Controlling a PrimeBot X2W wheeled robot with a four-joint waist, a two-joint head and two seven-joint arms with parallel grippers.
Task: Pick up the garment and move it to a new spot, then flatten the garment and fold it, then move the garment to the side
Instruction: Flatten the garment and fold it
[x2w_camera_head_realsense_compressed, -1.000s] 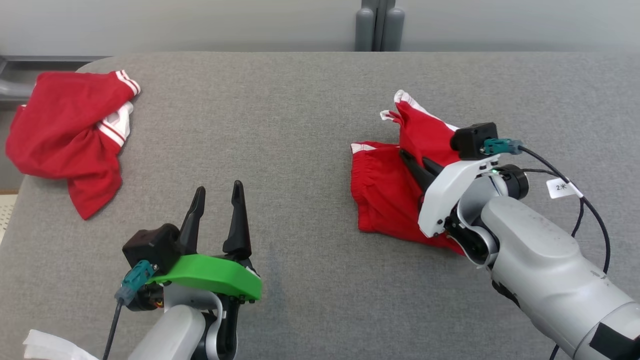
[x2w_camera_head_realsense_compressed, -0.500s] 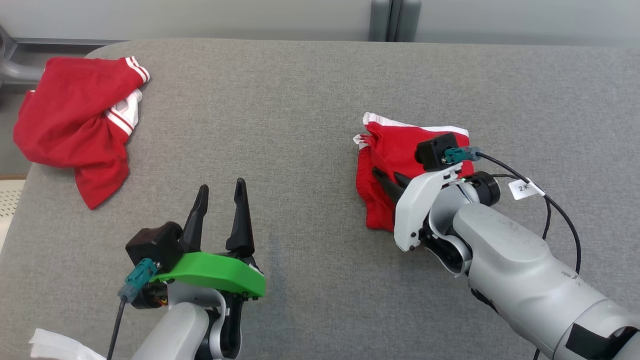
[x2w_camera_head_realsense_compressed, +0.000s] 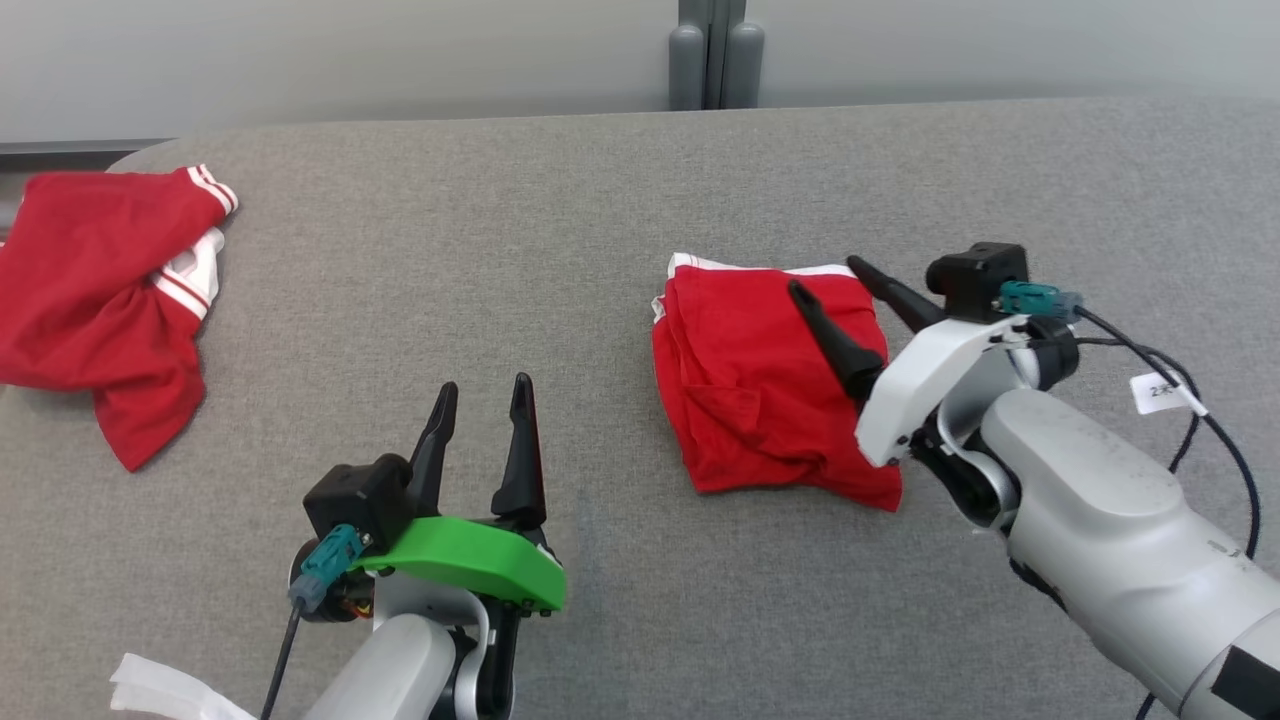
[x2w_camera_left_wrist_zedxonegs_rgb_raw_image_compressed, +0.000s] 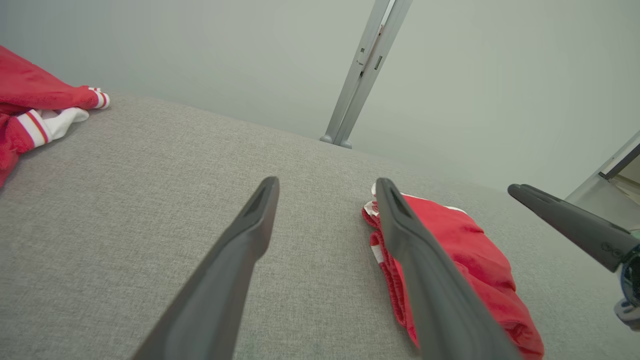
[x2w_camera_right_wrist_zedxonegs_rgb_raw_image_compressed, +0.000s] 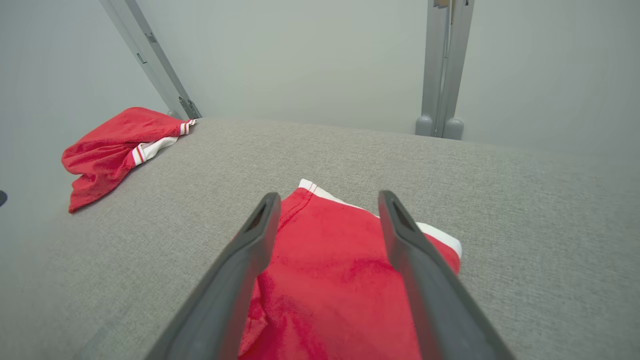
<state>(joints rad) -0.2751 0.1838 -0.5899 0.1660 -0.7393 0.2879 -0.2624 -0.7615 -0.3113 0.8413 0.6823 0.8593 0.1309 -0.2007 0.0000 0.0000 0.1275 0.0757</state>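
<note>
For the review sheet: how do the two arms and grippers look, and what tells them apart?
The left gripper has two long dark tapering fingers on a bright green bracket; the right gripper has the same on a white bracket. Each carries a black camera box with a teal plug. The right forearm is pale grey; its black cable bears a small white tag.

Grey fabric-covered table (x2w_camera_head_realsense_compressed: 420, 280), its far-left corner rounded. A crumpled red garment (x2w_camera_head_realsense_compressed: 90, 290) with white-striped trim lies at the table's far-left edge. A grey upright post (x2w_camera_head_realsense_compressed: 715, 60) stands behind the far edge, against a pale wall (x2w_camera_head_realsense_compressed: 300, 60). A white scrap (x2w_camera_head_realsense_compressed: 150, 695) sits at lower left.
</note>
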